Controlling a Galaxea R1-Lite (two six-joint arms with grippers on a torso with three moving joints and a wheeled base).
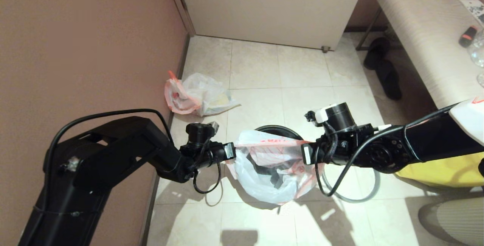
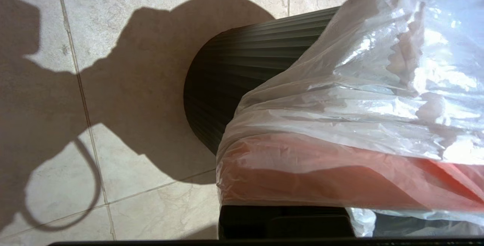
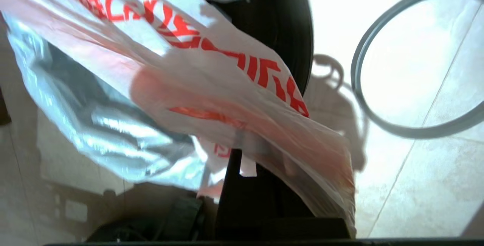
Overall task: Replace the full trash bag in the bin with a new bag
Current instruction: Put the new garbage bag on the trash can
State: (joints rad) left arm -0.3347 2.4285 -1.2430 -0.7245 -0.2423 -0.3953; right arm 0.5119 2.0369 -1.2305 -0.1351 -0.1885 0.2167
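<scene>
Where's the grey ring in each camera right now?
Head view: the grey ring lies flat on the floor tiles, below the right arm, beside the bin.
Left wrist view: not in it.
Right wrist view: beside the bin, off its rim.
Shared landmark: the new bag.

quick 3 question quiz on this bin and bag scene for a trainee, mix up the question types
1. True or false: the loose grey ring sits on the small round glossy black plastic bin.
2. Which hands grip the thin translucent white plastic bag with pink-red handles stretched over the bin? A) left hand only B) right hand only C) both
3. Where is the lumpy white bag with yellowish rubbish inside?

Key:
1. False; it lies on the tiled floor beside the bin.
2. C; each hand is shut on one side of the bag's mouth.
3. On the floor by the brown wall, apart from the bin.
</scene>
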